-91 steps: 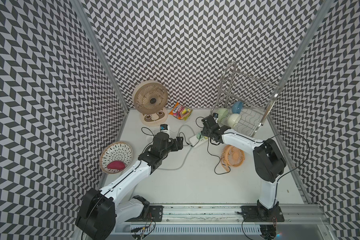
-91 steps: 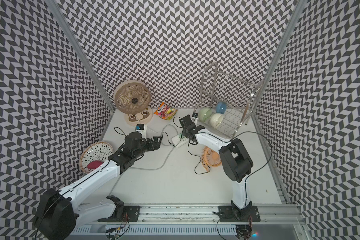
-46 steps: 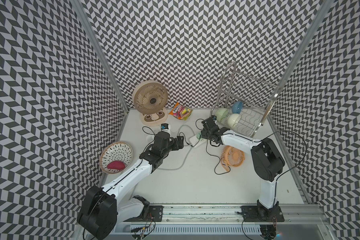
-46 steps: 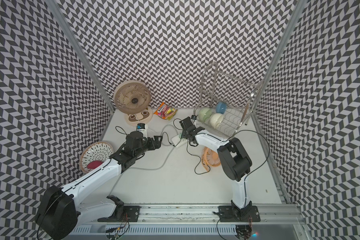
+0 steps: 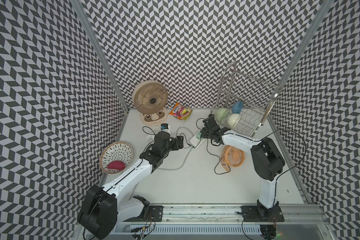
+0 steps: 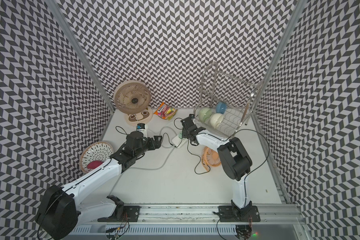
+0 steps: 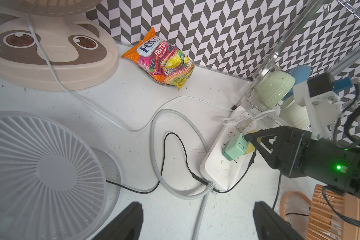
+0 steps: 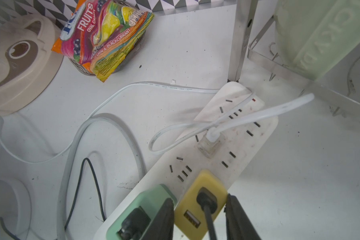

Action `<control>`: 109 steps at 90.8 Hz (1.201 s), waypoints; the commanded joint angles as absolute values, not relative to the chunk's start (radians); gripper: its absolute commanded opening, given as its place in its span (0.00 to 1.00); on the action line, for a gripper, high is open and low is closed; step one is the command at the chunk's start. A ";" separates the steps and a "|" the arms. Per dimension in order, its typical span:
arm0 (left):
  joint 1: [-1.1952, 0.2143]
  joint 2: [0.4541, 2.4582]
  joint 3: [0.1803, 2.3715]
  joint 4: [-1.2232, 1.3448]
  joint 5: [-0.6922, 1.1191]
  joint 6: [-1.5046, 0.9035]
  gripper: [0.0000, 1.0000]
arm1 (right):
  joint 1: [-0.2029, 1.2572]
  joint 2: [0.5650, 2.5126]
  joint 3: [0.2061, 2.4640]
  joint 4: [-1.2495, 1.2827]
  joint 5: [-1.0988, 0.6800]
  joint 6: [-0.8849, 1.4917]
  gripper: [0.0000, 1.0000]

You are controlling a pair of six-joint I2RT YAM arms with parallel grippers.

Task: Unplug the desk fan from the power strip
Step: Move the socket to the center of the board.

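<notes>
White hard plastic, the power strip [image 5: 195, 140] lies flat on the table at the foot of the dish rack [image 5: 249, 118], between the two arms. Its thick pale cord [image 8: 106, 116] loops off toward the left arm. It looks light, stiff and smooth, so I judge it will skid or lift with any plug tugged from it. The bare end by the cord is the place to pin it down.

Three things sit in it: a green adapter [image 8: 148, 199], a yellow adapter [image 8: 204, 179] and a clear plug [image 8: 209, 145] on a flat white lead [image 8: 133, 87]. The right gripper [image 8: 199, 199] brackets the yellow adapter, fingers close against its two flat sides (whether they pinch yet, I cannot tell). That boxy shell looks rigid and slick. It is best taken by those sides and drawn straight along the pins, never by the soft black cable, which seems to run to the orange fan [image 5: 234, 156]. The left gripper [image 7: 196, 205] hangs spread wide and empty, just short of the strip's cord end.

The candy bag [image 7: 160, 60] reads "FOX'S", "FRUITS OVAL CANDY" and "LEMON & BLACKCURRANT". The green bowl [image 7: 272, 89] carries raised letters, partly cut off, something like "LUCKY". The print along the flat lead is too small to read.
</notes>
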State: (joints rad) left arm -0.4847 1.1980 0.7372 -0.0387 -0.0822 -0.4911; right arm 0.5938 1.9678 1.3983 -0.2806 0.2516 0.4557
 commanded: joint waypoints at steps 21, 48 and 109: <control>-0.493 1.215 0.733 -0.023 -0.078 -0.496 0.88 | 0.645 1.867 1.232 -0.386 0.186 0.281 0.31; -0.532 1.240 0.686 0.043 -0.017 -0.573 0.88 | 0.750 1.753 1.120 -0.404 0.128 0.156 0.31; -0.635 1.435 0.781 -0.002 0.032 -0.501 0.67 | 0.701 1.378 1.119 -0.427 0.229 0.294 0.73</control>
